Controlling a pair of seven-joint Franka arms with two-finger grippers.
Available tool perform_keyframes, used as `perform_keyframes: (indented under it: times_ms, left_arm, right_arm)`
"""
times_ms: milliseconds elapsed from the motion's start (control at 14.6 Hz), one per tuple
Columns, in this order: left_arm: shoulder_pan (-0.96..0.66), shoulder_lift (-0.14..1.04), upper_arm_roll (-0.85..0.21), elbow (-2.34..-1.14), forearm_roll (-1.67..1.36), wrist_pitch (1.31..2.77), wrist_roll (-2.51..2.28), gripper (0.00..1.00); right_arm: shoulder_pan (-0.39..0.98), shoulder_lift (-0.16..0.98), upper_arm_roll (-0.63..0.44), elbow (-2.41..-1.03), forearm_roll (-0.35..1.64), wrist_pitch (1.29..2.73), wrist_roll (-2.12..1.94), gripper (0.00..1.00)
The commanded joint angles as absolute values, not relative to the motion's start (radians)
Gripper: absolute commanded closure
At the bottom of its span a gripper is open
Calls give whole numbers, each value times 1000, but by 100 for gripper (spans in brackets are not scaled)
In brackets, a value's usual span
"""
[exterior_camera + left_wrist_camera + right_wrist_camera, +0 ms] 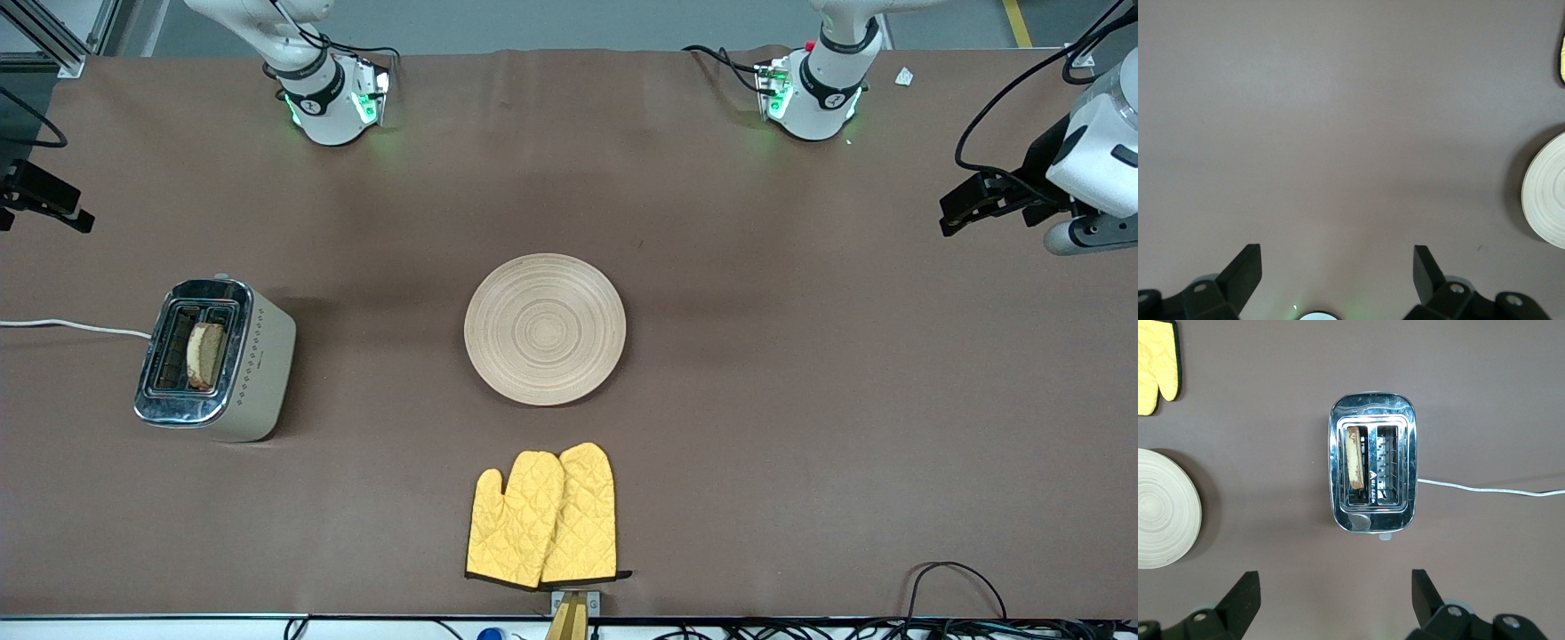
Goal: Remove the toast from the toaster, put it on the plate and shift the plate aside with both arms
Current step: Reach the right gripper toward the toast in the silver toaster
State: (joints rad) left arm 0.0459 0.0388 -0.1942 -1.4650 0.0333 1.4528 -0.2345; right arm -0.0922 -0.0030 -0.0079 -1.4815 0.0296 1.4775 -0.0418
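The toast (206,356) stands upright in one slot of a silver toaster (253,373) toward the right arm's end of the table. It also shows in the right wrist view (1354,457). The pale wooden plate (544,329) lies bare at the table's middle. Its edge shows in the left wrist view (1548,193) and the right wrist view (1158,510). My right gripper (1335,581) is open and empty, high above the table beside the toaster (1373,520). It shows at the front view's edge (44,213). My left gripper (1336,257) is open and empty over bare table at the left arm's end (960,209).
Two yellow quilted oven mitts (542,520) lie nearer the front camera than the plate. A white cord (71,327) runs from the toaster off the table's end. Brown cloth covers the table (800,400). Cables hang at the front edge.
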Motion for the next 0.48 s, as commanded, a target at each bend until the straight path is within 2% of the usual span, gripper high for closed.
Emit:
perform_keyframes:
  times_ms: [0,411]
  left_arm:
    - [45,34,-196,-1456,29,1436,-227,0]
    - [51,35,-195,-1456,28,1436,-226,0]
  right_arm:
    - [-113,-12,11,-1493,21,1477,-38,0]
    - [-121,27,9,-1496,21,1477,-40,0]
